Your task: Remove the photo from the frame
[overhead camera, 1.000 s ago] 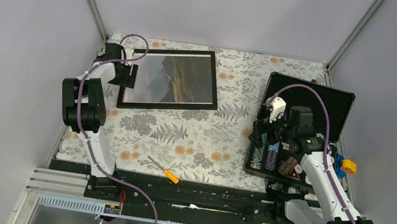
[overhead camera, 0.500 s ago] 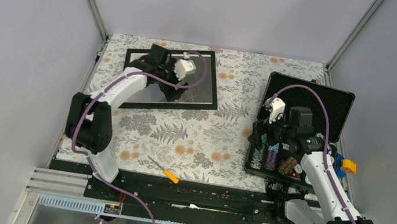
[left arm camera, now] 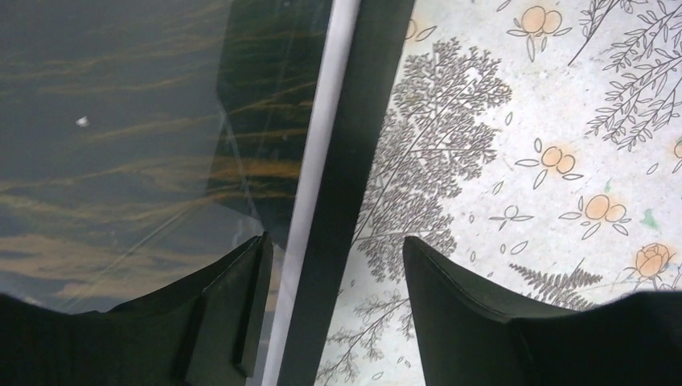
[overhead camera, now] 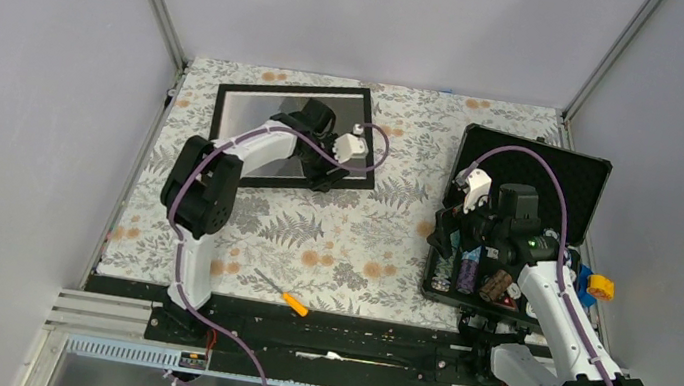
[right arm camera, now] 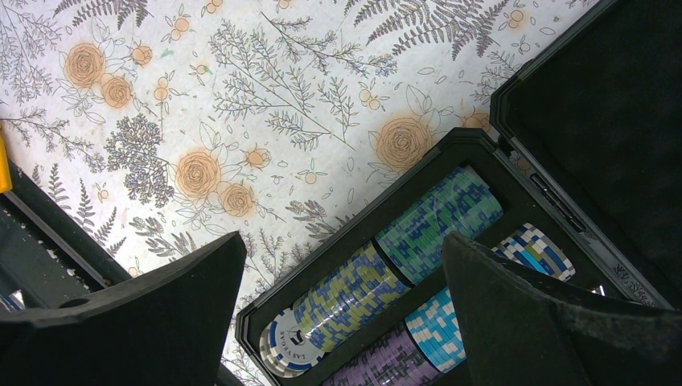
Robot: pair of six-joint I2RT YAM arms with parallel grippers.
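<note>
The frame [overhead camera: 292, 86], thin and black with a glossy glass front, lies flat at the back left of the table. The photo [overhead camera: 252, 125] sits under the glass, dark with olive streaks and a white border [left arm camera: 322, 121]. My left gripper [overhead camera: 328, 179] hovers over the frame's right side near its near-right corner. In the left wrist view the left gripper [left arm camera: 334, 240] is open and straddles the frame's black edge [left arm camera: 362, 121], one finger over the glass and the other over the cloth. My right gripper [right arm camera: 343, 237] is open above the poker chips, holding nothing.
An open black case [overhead camera: 543, 171] of poker chips [right arm camera: 438, 213] stands at the right. An orange-handled screwdriver [overhead camera: 285, 295] lies near the table's front edge. A yellow object [overhead camera: 600, 286] sits beside the case. Grey walls enclose the floral tablecloth [overhead camera: 351, 245].
My left arm has swung from the frame's left edge across the glass to its right edge. The right arm has not moved.
</note>
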